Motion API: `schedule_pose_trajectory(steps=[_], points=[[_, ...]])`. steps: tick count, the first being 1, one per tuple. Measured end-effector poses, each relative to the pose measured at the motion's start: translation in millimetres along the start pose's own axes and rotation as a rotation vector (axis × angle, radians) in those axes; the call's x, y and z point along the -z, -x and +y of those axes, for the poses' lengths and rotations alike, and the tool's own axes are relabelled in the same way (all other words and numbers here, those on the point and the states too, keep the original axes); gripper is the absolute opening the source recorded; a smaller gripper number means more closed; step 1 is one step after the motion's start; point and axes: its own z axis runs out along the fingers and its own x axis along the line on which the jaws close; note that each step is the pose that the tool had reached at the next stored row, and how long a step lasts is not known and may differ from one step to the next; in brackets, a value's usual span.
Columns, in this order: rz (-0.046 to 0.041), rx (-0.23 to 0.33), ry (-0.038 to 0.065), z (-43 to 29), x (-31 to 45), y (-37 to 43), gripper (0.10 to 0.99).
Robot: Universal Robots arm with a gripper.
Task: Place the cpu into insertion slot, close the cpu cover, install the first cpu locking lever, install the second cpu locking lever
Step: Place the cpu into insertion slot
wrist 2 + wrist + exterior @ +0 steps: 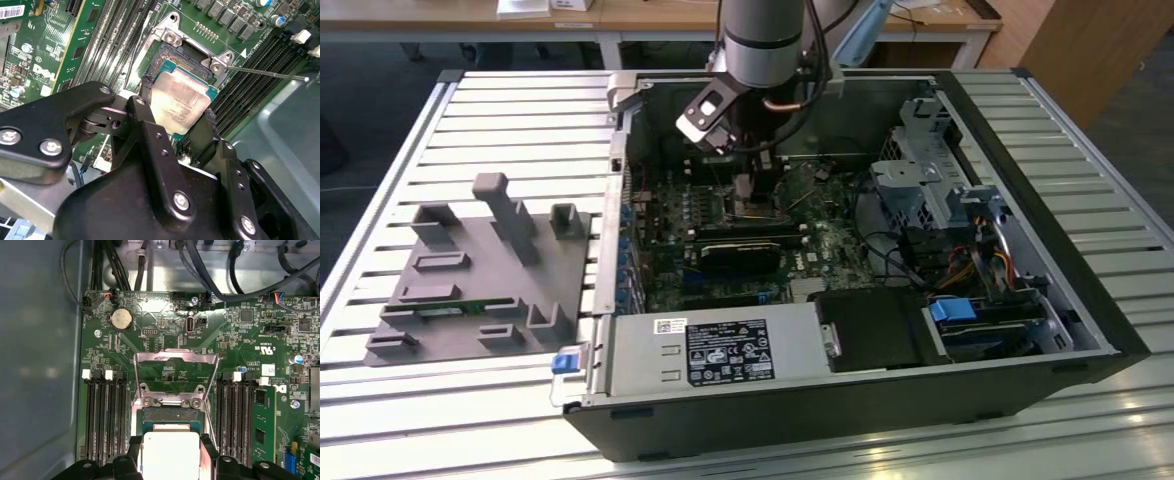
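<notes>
A slatted metal desk (494,110) carried an open computer case (854,420), with a grey fixture (467,290) at the exterior view's left. Inside the case, the gripper (176,112) pinched the cpu (170,455) by two edges at the insertion slot (171,415); the cpu cover (175,356) stood flipped open.

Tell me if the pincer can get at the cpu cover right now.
Probably not yet. The cpu cover lies flipped open beyond the insertion slot with nothing over it, so the way looks free. But the pincer is closed on the cpu at the slot, so it is occupied.
</notes>
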Motion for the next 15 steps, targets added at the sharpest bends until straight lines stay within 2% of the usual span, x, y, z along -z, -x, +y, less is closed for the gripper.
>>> schedule_pose_trajectory(steps=[8,15], points=[[0.0000,0.000,0.000,-0.2,-5.0,0.1,0.541],[-0.0001,0.000,-0.001,-0.6,-14.6,0.2,0.541]])
